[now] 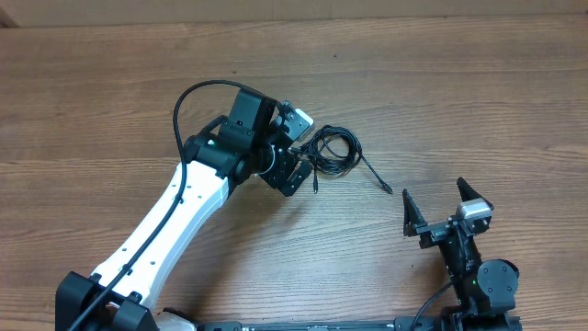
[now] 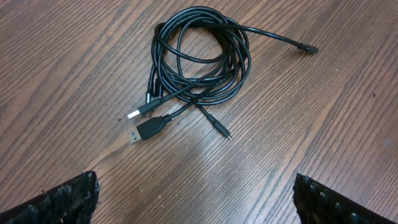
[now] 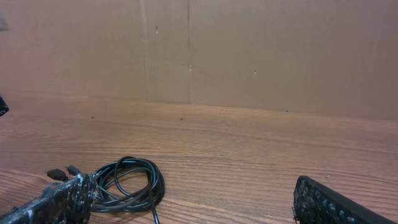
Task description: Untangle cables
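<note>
Now, cables (image 2: 199,62): one loose, overlapping coil lying flat on the table (image 1: 478,83), just beside the left gripper (image 1: 301,152) and well apart from the right gripper (image 1: 436,204).
Handling: probably light, limp and a bit slick; loops will likely drag each other when pulled.
Where to hold: best bet is a free end, either the stray plug (image 2: 308,47) lying clear of the coil or the two flat plugs (image 2: 150,127) at its edge.
Left gripper: spread wide, empty, hovering by the coil.
Right gripper: spread wide, empty.
Containers: none in view.

Left gripper (image 2: 196,202) and right gripper (image 1: 434,200) both gape wide.
</note>
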{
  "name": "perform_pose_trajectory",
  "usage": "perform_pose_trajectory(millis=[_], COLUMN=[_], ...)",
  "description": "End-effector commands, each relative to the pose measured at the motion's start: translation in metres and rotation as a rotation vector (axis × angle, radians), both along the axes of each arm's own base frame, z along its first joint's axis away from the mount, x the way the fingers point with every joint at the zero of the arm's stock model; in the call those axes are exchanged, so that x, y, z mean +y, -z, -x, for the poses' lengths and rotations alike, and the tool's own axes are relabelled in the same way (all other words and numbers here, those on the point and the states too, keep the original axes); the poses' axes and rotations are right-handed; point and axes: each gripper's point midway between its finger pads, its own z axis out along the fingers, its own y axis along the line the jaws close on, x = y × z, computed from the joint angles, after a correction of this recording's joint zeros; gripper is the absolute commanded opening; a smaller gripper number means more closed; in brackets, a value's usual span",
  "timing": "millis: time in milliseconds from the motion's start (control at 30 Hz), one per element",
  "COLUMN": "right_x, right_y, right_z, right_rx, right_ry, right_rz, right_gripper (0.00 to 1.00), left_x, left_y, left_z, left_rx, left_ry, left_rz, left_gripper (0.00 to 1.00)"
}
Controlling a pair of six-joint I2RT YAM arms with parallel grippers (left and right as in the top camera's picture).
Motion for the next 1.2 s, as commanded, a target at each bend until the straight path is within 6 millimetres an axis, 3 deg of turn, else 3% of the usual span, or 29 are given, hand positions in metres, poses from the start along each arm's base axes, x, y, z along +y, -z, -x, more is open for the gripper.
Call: perform_pose_trajectory(millis=[0,1167], right_x=[0.0003,0.0003], right_y=[0.0019,0.0019], right_z=[0.0,0.0], right_rx=[-0.002,-0.002], right_ry=[0.0,0.0], right_rz=[-0.004,-0.004], right_gripper=[1.0,1.0], left_x=[-0.0028,-0.0033], left_y=[-0.0061,-0.0063], left_z=[-0.004,-0.0036], left_rx=[-0.013,-0.001], left_ry=[-0.004,-0.021], left_rz=[0.008,0.018], left_gripper=[1.0,1.0])
